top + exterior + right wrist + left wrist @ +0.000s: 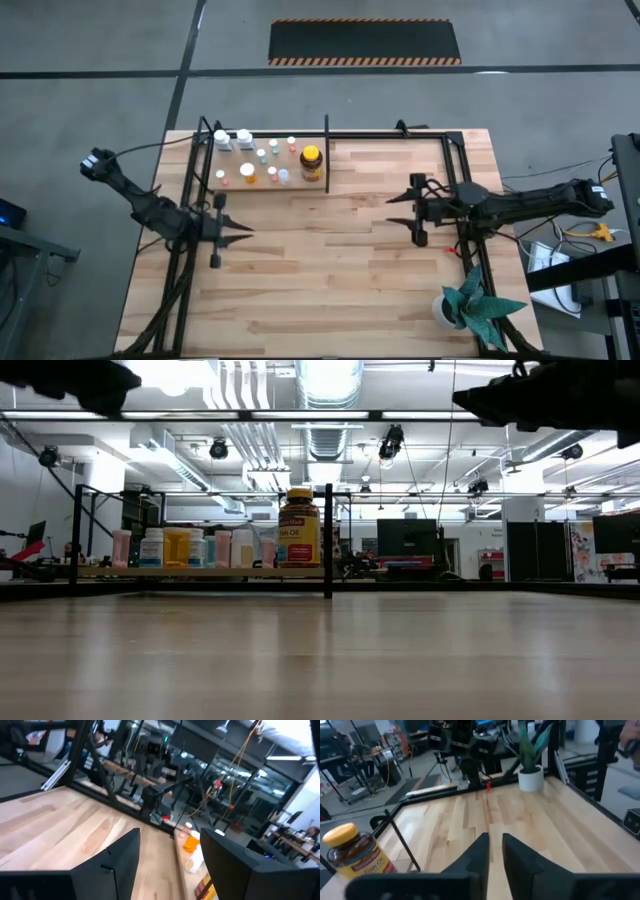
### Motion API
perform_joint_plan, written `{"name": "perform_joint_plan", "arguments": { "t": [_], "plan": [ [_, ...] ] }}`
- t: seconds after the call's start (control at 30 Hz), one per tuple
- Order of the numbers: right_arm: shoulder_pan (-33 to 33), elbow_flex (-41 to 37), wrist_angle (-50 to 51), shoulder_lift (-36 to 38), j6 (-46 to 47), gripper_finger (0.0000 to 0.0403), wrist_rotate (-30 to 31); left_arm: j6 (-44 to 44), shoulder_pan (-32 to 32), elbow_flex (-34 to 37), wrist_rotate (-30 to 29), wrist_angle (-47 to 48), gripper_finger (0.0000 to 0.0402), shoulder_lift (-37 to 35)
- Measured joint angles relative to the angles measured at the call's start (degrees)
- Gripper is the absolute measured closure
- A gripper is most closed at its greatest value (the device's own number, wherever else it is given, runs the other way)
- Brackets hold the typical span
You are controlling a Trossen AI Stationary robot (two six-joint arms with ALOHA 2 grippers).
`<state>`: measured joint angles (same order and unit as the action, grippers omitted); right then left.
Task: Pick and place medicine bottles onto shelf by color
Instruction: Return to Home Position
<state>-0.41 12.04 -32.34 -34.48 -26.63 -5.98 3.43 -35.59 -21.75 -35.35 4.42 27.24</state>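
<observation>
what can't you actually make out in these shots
Small bottles: labels and exact count, too small in the high view; overlapping along the shelf in the low view.
Amber jar: partly cut off by the right wrist view's edge.
Left gripper and right gripper: partly outside the low view, which shows only dark gripper parts at its top edge.

The bench [350, 260] is presenting smooth pale wood planks with a satin sheen. The shelf [210, 572] is showing matt black metal tubing and a light wooden board. The amber jar [299, 528] is gleaming glossy. The fingers [120, 860] of the right gripper [171, 834] are reading matt black.
</observation>
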Motion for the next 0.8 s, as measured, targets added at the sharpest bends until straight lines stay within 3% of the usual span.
{"name": "perform_joint_plan", "arguments": {
  "t": [0.2, 0.4, 0.6, 0.8],
  "plan": [
    [-0.17, -3.13, 0.63, 8.92, -0.18, 0.0204, 0.18, 1.1, 0.01, 9.04, -4.51, -0.92, 0.0398, -14.66],
    [-0.17, -5.69, 2.34, 16.91, -1.12, 0.0204, 0.25, 5.56, 0.0, 16.26, -6.03, -1.93, 0.04, -26.87],
    [-0.17, -8.22, 3.78, 23.0, -4.29, 0.0204, 5.09, 13.78, 0.0, 20.23, -7.24, -11.26, 0.04, -23.2],
    [-0.38, -11.27, 4.05, 28.49, -5.02, 0.0208, 5.62, 13.43, 0.0, 21.23, -7.17, -13.58, 0.04, -22.69]
  ]
}}
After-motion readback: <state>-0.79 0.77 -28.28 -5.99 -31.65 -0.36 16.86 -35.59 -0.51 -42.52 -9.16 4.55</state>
